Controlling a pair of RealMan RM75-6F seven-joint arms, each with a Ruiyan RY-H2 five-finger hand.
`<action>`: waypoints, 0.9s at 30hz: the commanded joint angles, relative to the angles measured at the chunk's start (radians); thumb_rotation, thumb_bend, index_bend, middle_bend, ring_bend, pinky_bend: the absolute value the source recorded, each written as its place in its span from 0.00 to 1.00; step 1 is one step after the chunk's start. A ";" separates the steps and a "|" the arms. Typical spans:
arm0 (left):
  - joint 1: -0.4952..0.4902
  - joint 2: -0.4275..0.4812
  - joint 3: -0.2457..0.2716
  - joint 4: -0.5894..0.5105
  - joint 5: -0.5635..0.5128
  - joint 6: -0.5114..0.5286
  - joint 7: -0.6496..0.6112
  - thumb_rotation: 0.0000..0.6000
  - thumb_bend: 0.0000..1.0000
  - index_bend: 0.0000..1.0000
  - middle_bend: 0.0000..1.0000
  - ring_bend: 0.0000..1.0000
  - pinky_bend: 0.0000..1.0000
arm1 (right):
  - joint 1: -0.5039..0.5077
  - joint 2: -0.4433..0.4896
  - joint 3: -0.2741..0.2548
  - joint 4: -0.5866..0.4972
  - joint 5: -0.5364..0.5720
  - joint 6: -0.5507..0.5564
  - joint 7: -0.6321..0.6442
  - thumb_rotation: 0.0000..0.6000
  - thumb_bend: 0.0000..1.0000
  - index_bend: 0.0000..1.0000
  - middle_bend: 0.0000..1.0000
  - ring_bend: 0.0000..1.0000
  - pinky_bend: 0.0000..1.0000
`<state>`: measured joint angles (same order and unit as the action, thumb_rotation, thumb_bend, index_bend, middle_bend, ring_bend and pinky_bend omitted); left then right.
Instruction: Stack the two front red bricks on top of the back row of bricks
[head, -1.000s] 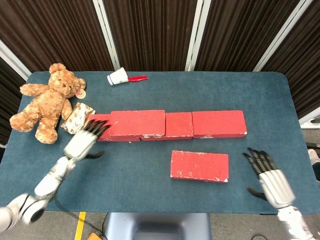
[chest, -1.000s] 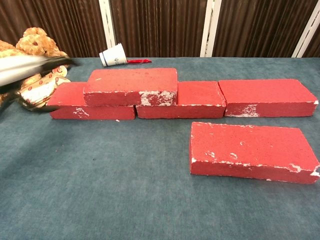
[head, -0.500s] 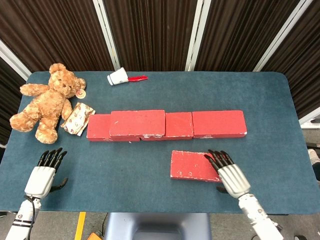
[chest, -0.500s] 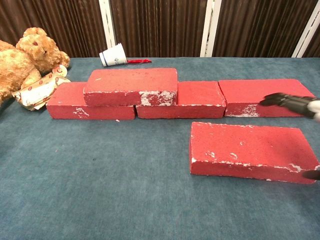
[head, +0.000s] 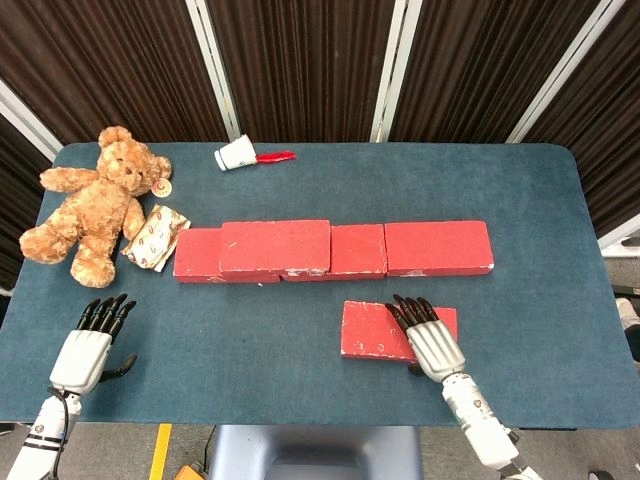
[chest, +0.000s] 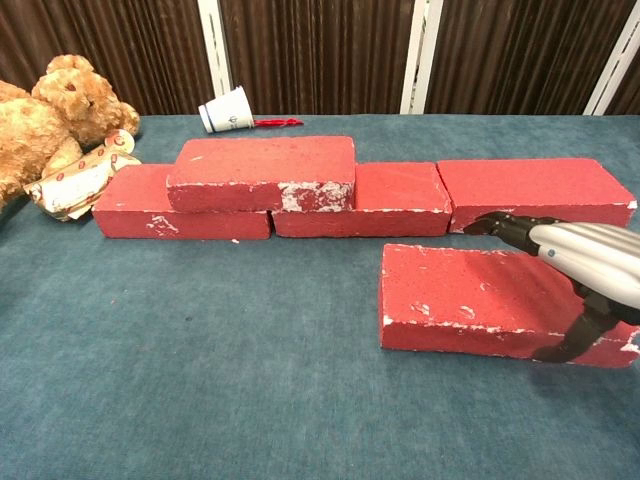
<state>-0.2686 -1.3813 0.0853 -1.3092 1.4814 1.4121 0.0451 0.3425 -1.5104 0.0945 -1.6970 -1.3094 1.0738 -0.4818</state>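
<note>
One red brick (head: 275, 247) (chest: 262, 170) lies stacked on the left part of the back row of bricks (head: 438, 247) (chest: 535, 190). A single front brick (head: 375, 330) (chest: 470, 300) lies flat on the table, nearer to me and right of centre. My right hand (head: 430, 340) (chest: 590, 262) reaches over that brick's right end. Its fingers (chest: 510, 225) stretch across the top and its thumb hangs by the near face. It holds nothing. My left hand (head: 88, 350) hovers by the table's front left edge, fingers spread and holding nothing.
A teddy bear (head: 95, 205) (chest: 45, 115) and a small wrapped packet (head: 155, 237) (chest: 85, 180) sit left of the brick row. A tipped paper cup (head: 235, 153) (chest: 225, 110) with a red item beside it lies at the back. The blue table (head: 250, 330) ends near both hands.
My right hand moved in from the right edge and now lies over the front brick's right end. My left hand pulled back from the row to the front left edge and stays there.
</note>
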 joint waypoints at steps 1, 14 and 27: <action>0.001 -0.005 -0.008 0.006 -0.002 -0.020 -0.005 1.00 0.27 0.00 0.00 0.00 0.00 | 0.015 -0.015 0.016 0.017 0.038 -0.005 -0.007 1.00 0.06 0.00 0.00 0.00 0.00; 0.006 -0.010 -0.021 0.031 0.025 -0.043 0.027 1.00 0.27 0.00 0.00 0.00 0.00 | 0.098 0.015 0.020 0.001 0.227 -0.109 -0.066 1.00 0.06 0.00 0.00 0.00 0.00; 0.017 0.003 -0.043 -0.001 -0.003 -0.079 0.055 1.00 0.27 0.00 0.00 0.00 0.00 | 0.130 0.022 -0.008 0.007 0.228 -0.078 -0.063 1.00 0.12 0.53 0.44 0.40 0.59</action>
<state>-0.2533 -1.3808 0.0457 -1.3063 1.4814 1.3359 0.0965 0.4708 -1.4886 0.0916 -1.6895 -1.0738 0.9898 -0.5461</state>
